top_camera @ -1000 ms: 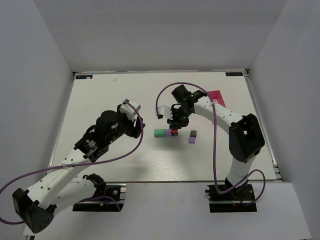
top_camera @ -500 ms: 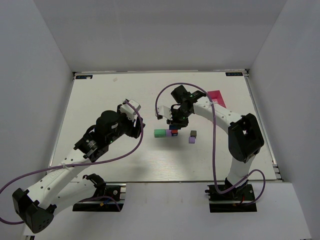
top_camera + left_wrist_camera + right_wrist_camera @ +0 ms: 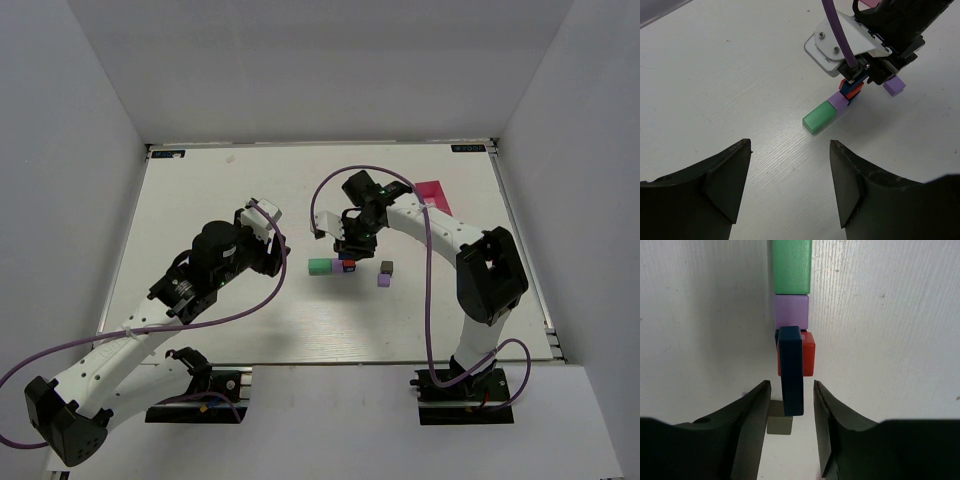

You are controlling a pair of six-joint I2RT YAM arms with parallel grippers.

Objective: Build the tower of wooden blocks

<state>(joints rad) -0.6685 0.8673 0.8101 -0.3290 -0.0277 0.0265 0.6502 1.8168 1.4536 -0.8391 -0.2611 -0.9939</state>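
The wood block tower is a short row in the right wrist view: a green block (image 3: 792, 265), a purple block (image 3: 791, 311) and a red-orange block (image 3: 809, 352). A dark blue block (image 3: 791, 370) stands on edge on top of the red-orange one. My right gripper (image 3: 790, 384) is open and straddles the dark blue block, with a gap on each side. In the top view the right gripper (image 3: 347, 248) is over the cluster (image 3: 340, 265). My left gripper (image 3: 790, 145) is open and empty, to the left of the green block (image 3: 819, 116).
A loose purple block (image 3: 383, 281) and a brown block (image 3: 386, 267) lie just right of the cluster. The brown block also shows in the right wrist view (image 3: 779, 424). A pink tray (image 3: 430, 192) lies at the back right. White walls surround the table.
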